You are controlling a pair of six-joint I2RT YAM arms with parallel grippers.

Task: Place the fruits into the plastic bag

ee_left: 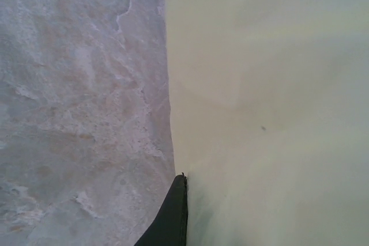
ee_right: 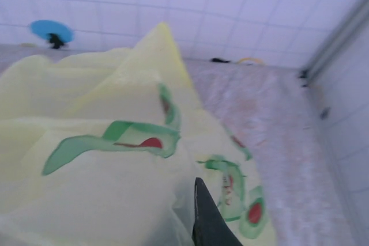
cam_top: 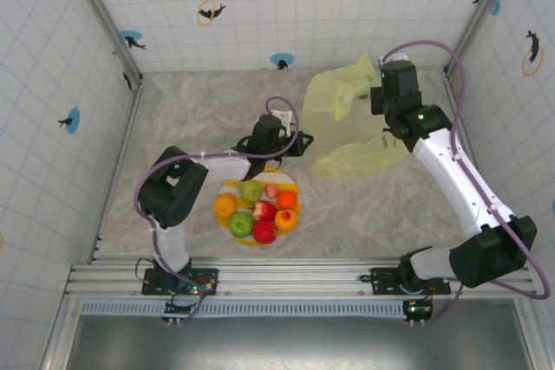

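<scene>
Several small round fruits (cam_top: pixel 257 210), green, red, orange and a pinkish one, lie heaped on a striped plate in front of the left arm. The plastic bag (cam_top: pixel 349 117), thin yellow-green with avocado prints, lies crumpled at the back right. My left gripper (cam_top: pixel 299 143) reaches to the bag's left edge. In the left wrist view its jaws (ee_left: pixel 185 178) are shut against a pale sheet of the plastic bag (ee_left: pixel 271 102). My right gripper (cam_top: pixel 390 132) is shut on the bag's right side, and one dark fingertip (ee_right: pixel 200 200) presses into the plastic bag (ee_right: pixel 104 159).
The yellow-and-white striped plate (cam_top: pixel 227 189) sits near the table's front, just behind the left arm's base. Tiled walls close in the table on three sides, with metal posts (cam_top: pixel 102 15) at the back corners. Bare marbled tabletop (cam_top: pixel 191 119) lies at the back left.
</scene>
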